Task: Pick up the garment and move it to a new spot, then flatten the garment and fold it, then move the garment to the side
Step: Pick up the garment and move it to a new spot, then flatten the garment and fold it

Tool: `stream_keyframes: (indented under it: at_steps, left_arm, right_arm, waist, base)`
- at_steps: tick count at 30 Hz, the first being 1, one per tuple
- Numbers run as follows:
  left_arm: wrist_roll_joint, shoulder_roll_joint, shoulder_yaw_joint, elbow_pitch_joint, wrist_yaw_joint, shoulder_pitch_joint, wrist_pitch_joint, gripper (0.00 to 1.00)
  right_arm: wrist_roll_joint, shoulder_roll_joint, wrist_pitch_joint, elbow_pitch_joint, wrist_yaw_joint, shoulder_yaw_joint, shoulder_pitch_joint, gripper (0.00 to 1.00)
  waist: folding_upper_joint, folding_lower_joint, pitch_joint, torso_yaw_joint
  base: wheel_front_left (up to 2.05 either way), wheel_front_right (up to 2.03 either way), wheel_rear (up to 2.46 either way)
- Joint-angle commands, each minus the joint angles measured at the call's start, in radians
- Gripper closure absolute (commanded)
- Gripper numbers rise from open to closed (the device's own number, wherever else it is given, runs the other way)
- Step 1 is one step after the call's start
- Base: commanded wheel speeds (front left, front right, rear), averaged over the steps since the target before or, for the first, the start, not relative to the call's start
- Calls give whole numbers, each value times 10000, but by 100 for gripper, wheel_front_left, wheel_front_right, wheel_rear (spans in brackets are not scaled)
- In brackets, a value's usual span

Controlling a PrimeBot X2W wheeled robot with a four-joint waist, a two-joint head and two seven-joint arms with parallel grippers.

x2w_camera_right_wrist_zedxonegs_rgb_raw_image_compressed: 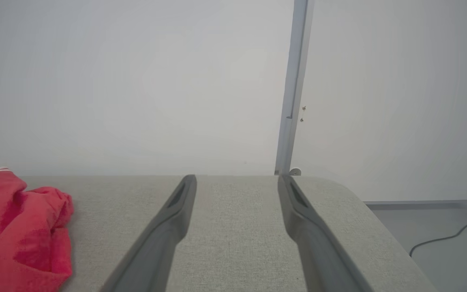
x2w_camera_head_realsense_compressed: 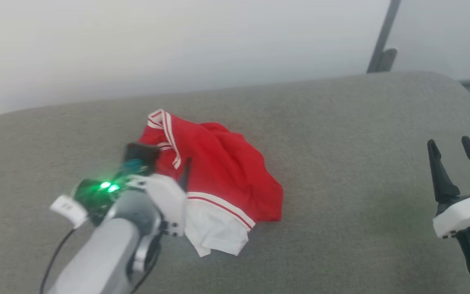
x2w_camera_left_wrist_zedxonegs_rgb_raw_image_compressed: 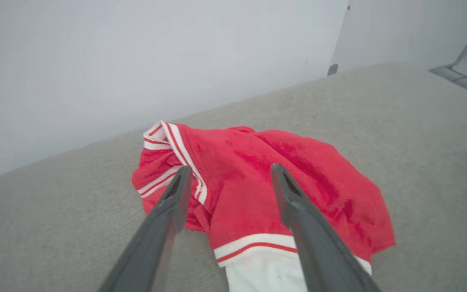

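The garment (x2w_camera_head_realsense_compressed: 227, 175), a bright red shirt with a white sleeve and red-and-white striped trim, lies crumpled on the grey padded surface (x2w_camera_head_realsense_compressed: 341, 143). My left gripper (x2w_camera_head_realsense_compressed: 165, 163) hovers at its near-left side. In the left wrist view its two fingers stand apart over the red cloth (x2w_camera_left_wrist_zedxonegs_rgb_raw_image_compressed: 249, 190), so the left gripper (x2w_camera_left_wrist_zedxonegs_rgb_raw_image_compressed: 230, 170) is open with nothing between the fingers. My right gripper (x2w_camera_head_realsense_compressed: 449, 143) is at the lower right, far from the shirt, open and empty (x2w_camera_right_wrist_zedxonegs_rgb_raw_image_compressed: 236, 178). The garment (x2w_camera_right_wrist_zedxonegs_rgb_raw_image_compressed: 18, 231) shows at the left edge of the right wrist view.
A pale wall runs behind the surface. A dark pole (x2w_camera_head_realsense_compressed: 382, 41) rises at the back right. The surface rounds off at its right end, with grey floor and a black cable (x2w_camera_right_wrist_zedxonegs_rgb_raw_image_compressed: 440, 239) beyond.
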Motion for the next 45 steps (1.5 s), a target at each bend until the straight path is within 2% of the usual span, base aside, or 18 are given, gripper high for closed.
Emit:
stream_keyframes:
  at_steps: [1,13,21,25,30,33,38,45]
  left_arm:
    - [48,156,113,-149,64,230,-203,0]
    - [-479,1685,2240,-1787,734,2600,-2932,0]
    - [-687,2113,3037,-1814,804,3967,-4039,0]
    - [-867,2157,3173,-1695,564,4351,-4331,0]
    - [-1244,2211,3331,-1586,-36,4603,-4552,0]
    - [-1377,2255,3467,-1541,-228,4680,-4631,0]
    - [-1439,2245,3546,-1523,-322,4745,-4700,0]
    - [-1400,2247,3504,-1655,-221,4771,-4672,0]
  right_arm:
    - [-92,63,21,-77,1,-38,120,0]
    - [-445,427,73,-686,1,-763,909,0]
    - [-648,646,51,-885,1,-1136,1353,0]
    - [-663,724,-12,-874,1,-1221,1498,0]
    - [-667,776,-82,-801,1,-1194,1563,0]
    - [-656,779,-61,-799,1,-1171,1538,0]
    - [-663,796,-69,-802,1,-1139,1540,0]
    - [-668,855,-1,-901,1,-1084,1610,0]
  waist:
    - [0,0,-228,253]
    - [0,0,-645,1054]
    - [0,0,-714,1248]
    - [0,0,-726,1289]
    - [0,0,-723,1276]
    - [0,0,-710,1251]
    - [0,0,-698,1240]
    - [0,0,-653,1259]
  base:
    - [0,0,0]
    - [0,0,0]
    - [0,0,0]
    - [0,0,0]
    - [0,0,0]
    - [0,0,0]
    - [0,0,0]
    - [0,0,0]
